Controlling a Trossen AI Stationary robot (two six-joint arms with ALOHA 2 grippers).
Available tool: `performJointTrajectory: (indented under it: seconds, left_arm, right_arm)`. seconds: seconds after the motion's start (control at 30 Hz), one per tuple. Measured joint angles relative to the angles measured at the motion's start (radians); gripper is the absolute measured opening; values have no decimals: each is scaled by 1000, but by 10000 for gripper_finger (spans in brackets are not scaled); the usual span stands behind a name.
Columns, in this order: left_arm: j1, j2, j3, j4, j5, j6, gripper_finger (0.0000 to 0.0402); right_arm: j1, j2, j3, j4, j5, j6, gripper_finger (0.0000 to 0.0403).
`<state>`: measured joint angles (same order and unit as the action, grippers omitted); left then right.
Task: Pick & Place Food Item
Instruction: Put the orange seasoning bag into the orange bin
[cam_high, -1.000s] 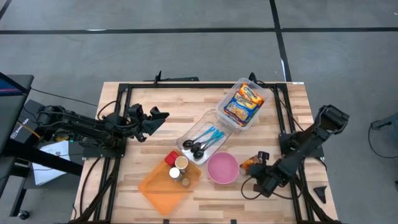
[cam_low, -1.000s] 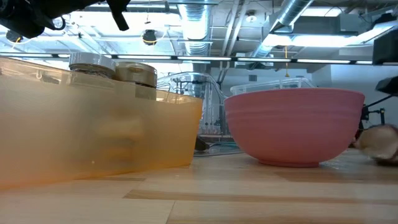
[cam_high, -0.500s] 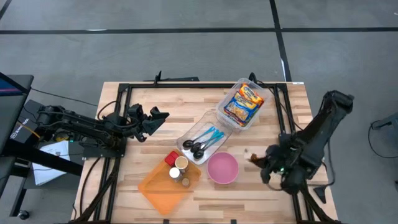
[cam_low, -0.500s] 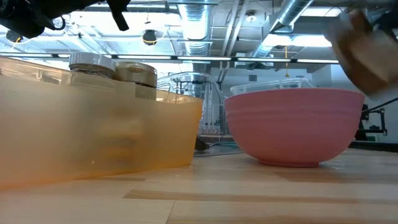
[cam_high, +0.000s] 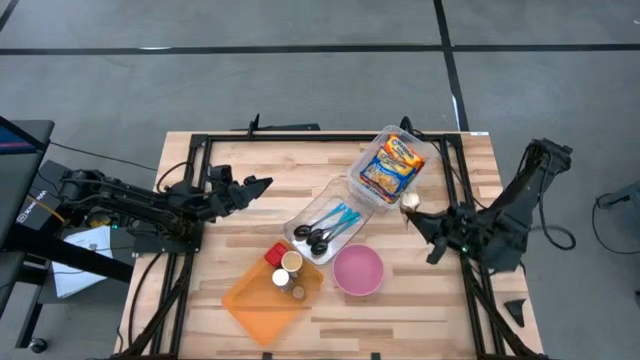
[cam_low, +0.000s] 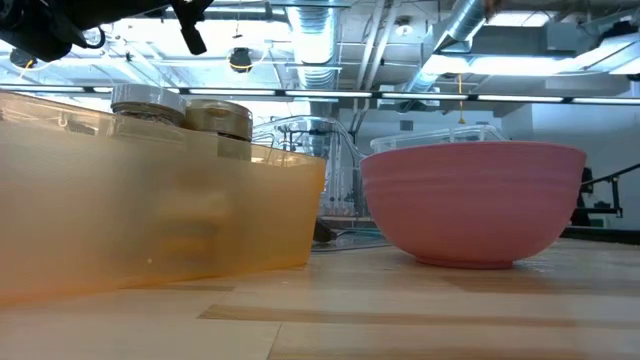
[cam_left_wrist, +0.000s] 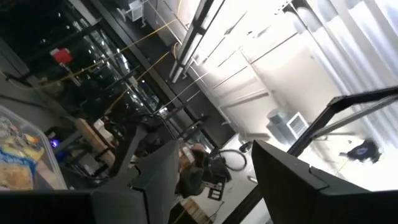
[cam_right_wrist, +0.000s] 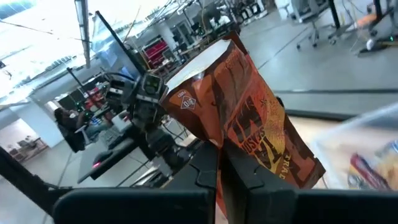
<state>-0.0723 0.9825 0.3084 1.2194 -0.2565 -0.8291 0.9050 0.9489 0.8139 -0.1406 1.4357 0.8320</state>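
Note:
An orange-brown snack packet (cam_right_wrist: 249, 118) is up in the air at the table's right, with my right gripper (cam_high: 413, 213) shut on it; in the high view the packet (cam_high: 410, 200) shows just beside the clear container (cam_high: 393, 165) of food packets. My left gripper (cam_high: 258, 186) hovers open over the table's left part, tipped upward, with nothing between its fingers (cam_left_wrist: 155, 180). A pink bowl (cam_high: 358, 270) stands near the front edge. My right gripper pinches the packet's lower edge (cam_right_wrist: 219, 149) between its two fingers (cam_right_wrist: 202, 177). The packet stands up beyond the fingertips, tilted, and is lifted clear of the table.
A clear tray with spoons (cam_high: 325, 228) lies mid-table. An orange bin (cam_high: 268, 295) with jars (cam_low: 185, 115) stands at the front, left of the bowl (cam_low: 470, 200). A black frame (cam_high: 300, 140) runs around the work area.
My right gripper has risen from the table's front right with the packet, gone toward the far edge and the clear container, and turned about its wrist. The packet has been lifted clear of the table. My left gripper has rolled a little in place.

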Motion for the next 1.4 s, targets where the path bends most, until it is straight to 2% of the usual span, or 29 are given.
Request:
performJointTrajectory:
  seconds: [0.1, 0.27, 0.37, 0.53, 0.7, 0.83, 1.03, 1.2, 1.4]
  left_arm:
    - [0, 0, 0, 1, 0, -43, 199]
    - [0, 0, 21, 2, 0, -51, 199]
    - [0, 0, 54, 2, 13, -41, 199]
    - [0, 11, 114, 0, 59, -17, 199]
    - [0, 70, 169, -8, 108, -15, 199]
    - [0, 143, 235, 7, 163, -15, 210]
    - [1, 277, 388, 35, 265, -11, 259]
    - [1, 333, 486, 39, 301, 51, 285]
    - [1, 328, 517, 39, 308, 91, 280]
  right_arm:
    - [-75, 8, 0, 227, -100, -247, 0]
    - [-240, 81, 0, 730, -400, -671, 0]
    - [-343, 133, 0, 939, -574, -783, 0]
    - [-509, 221, 0, 1066, -823, -725, 0]
    - [-634, 347, 12, 1293, -1039, -651, 0]
    - [-688, 442, 95, 1367, -1164, -629, 0]
    - [-753, 589, 282, 1363, -1330, -574, 0]
    - [-783, 646, 375, 1365, -1403, -531, 0]
    - [-777, 661, 391, 1341, -1413, -516, 0]
